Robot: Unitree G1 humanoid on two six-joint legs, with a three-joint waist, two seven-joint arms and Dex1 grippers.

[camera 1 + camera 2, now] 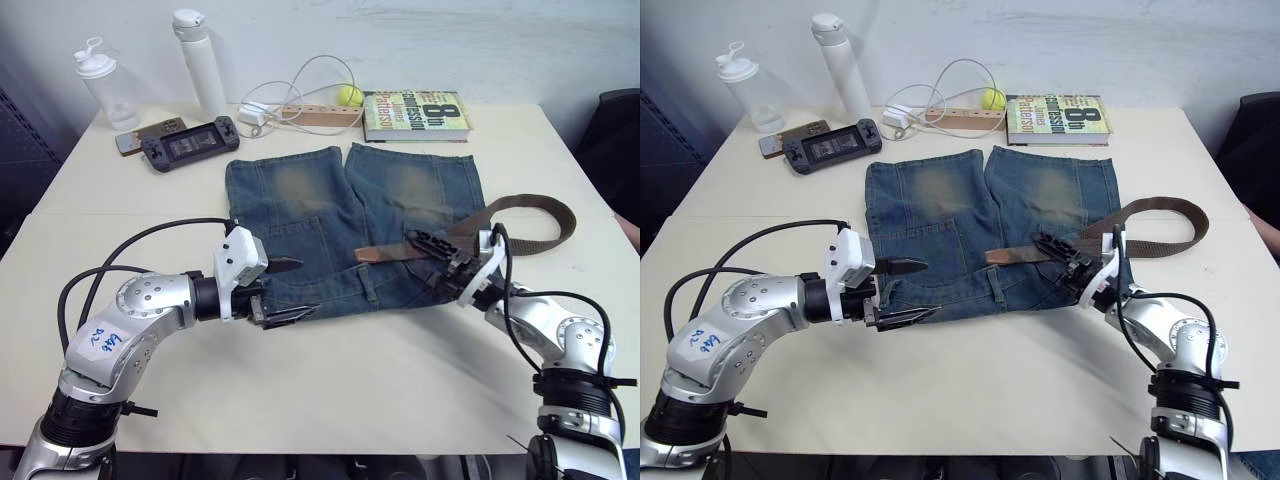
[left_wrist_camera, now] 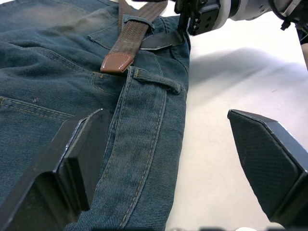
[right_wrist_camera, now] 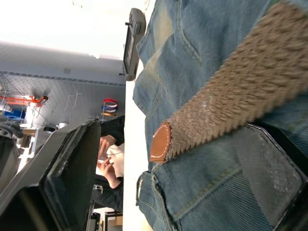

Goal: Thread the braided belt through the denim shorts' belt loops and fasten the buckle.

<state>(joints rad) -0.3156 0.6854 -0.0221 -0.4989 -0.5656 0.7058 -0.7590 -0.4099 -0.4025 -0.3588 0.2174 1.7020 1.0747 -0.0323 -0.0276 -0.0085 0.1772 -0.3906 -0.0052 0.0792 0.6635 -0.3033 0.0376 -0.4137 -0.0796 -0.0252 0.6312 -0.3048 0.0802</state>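
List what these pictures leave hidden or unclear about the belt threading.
- Buckle: not made out. In the left eye view the braided belt loops off the denim shorts to the right, and its far end runs behind the right gripper.
- Belt under the right gripper: its open fingers cover part of it.
- Loops already passed: one belt loop crosses the belt in the left wrist view; the rest are too small.

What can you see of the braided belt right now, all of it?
The braided belt is a long, narrow, dark-brown woven strap with a tan leather tip. It lies flat, tip on the denim shorts near the waistband, and passes under one belt loop close to the tip. From there it runs off the shorts' edge and curls into a loop on the table. The right gripper sits over it, one finger lying against it. I cannot make out the buckle.
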